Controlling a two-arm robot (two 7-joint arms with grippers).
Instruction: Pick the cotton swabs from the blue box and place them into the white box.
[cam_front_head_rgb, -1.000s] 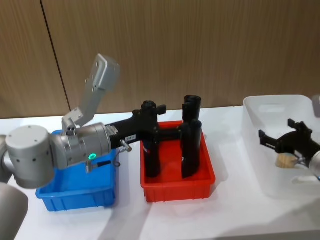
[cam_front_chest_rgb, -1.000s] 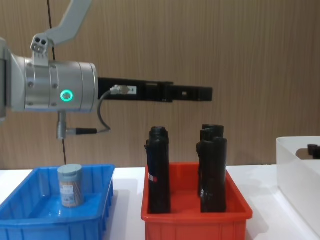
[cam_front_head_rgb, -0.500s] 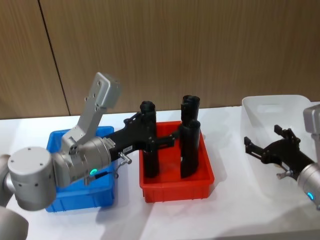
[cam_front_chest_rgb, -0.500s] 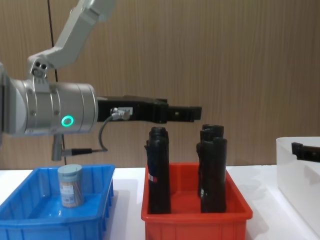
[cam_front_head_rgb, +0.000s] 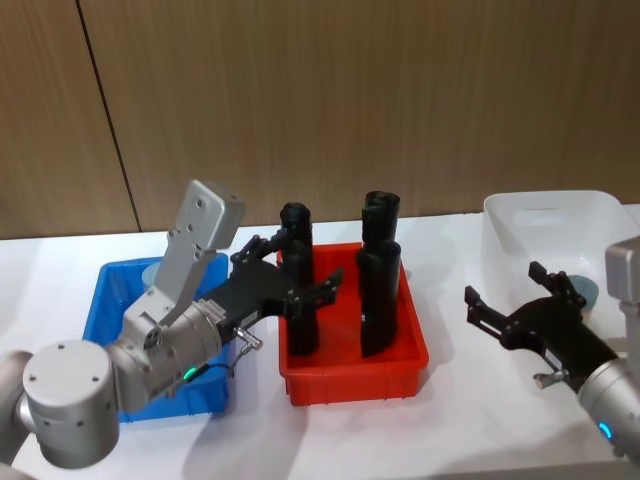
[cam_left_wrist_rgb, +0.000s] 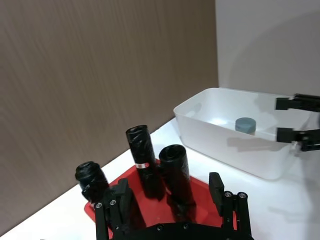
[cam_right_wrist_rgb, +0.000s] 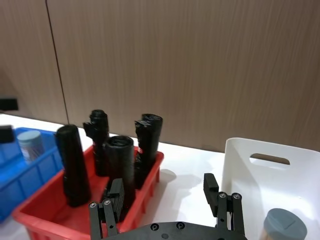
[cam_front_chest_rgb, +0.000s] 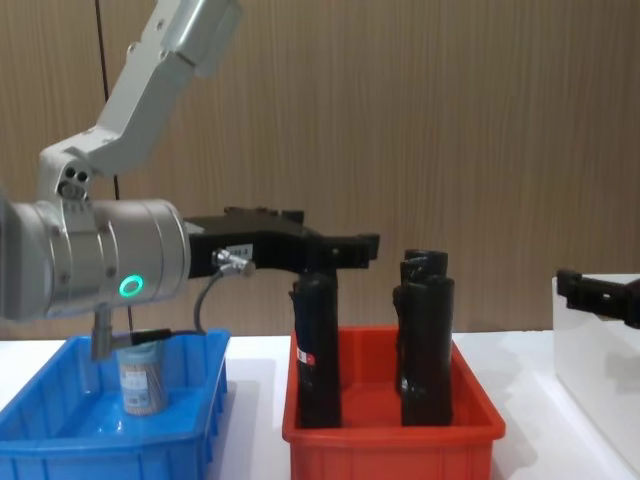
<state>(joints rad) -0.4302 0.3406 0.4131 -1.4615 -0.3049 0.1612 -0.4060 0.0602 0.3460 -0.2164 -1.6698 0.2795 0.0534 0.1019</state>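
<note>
Left tool (cam_front_head_rgb: 292, 265): fingers spread wide and holding nothing. It hangs over the left side of the red bin (cam_front_head_rgb: 350, 380), close beside the nearest of the black rolls (cam_front_head_rgb: 380, 300).
Right tool (cam_front_head_rgb: 510, 290): fingers likewise apart and empty, above the table (cam_front_head_rgb: 450, 430) between the red bin and the white box (cam_front_head_rgb: 545, 205).
Cotton swab tub (cam_front_chest_rgb: 141, 378): upright toward the back of the blue box (cam_front_chest_rgb: 110, 462), below the left arm's wrist.
Other tub (cam_left_wrist_rgb: 245, 124): upright on the floor of the white box.
Step in hand: by my reading, fetching the tub in the blue box. The left arm is the nearer one.
Doing it well: draw the left tool back from the rolls before turning it. Bring it straight down over the lid, one finger on each side of the tub. Close on the clear wall below the lid, not on the lid itself.
Lift: rise straight until the tub clears the blue rim, then cross above the roll tops.
Risk: a sideways sweep could topple a roll, and a grip too high may slip off the lid.
</note>
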